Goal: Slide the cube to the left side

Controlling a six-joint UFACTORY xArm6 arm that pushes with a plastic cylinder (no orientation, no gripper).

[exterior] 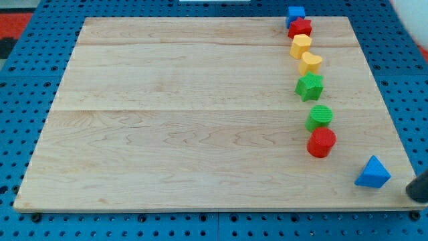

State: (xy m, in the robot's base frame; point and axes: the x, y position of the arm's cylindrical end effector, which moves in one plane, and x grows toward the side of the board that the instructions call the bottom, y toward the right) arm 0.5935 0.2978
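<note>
A blue cube [295, 15] sits at the board's top edge, at the head of a column of blocks on the view's right. Below it come a red block [300, 28], a yellow block [301, 45], a yellow heart [310, 63], a green star [309, 87], a green cylinder [319, 117] and a red cylinder [322, 142]. A blue triangle [372, 173] lies apart at the bottom right. My tip [414, 192] shows as a dark blob at the view's right edge, just right of the blue triangle and far below the cube.
The wooden board [167, 120] lies on a blue perforated table [13, 100]. The red block touches the blue cube from below. The board's right edge runs close to the blue triangle.
</note>
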